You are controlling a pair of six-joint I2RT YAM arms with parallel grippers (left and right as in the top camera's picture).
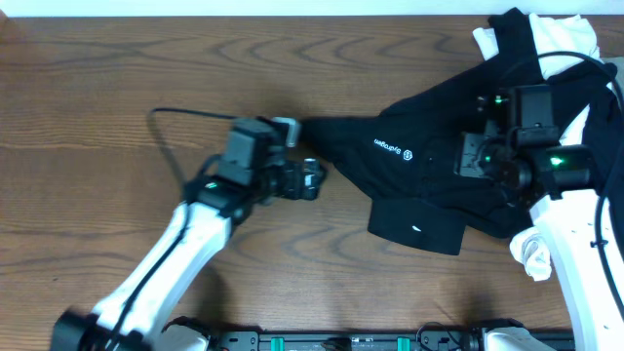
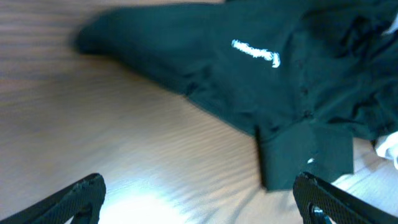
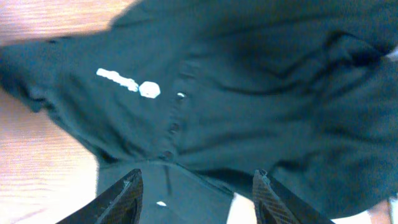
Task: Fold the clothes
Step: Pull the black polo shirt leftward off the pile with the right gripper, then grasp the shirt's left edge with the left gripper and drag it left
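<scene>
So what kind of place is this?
Probably a robot lab workbench: a left arm and right arm at a wooden table, a loose cable, and a black shirt to fold.

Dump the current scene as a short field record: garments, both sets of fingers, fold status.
black shirt: rumpled on the table, white logo facing up
fold status: not folded
left fingers: open, empty, over bare wood beside the shirt's left edge
right fingers: apart, nothing between them, above the shirt's buttons
white garments: bunched at far right, another piece lower down
</scene>
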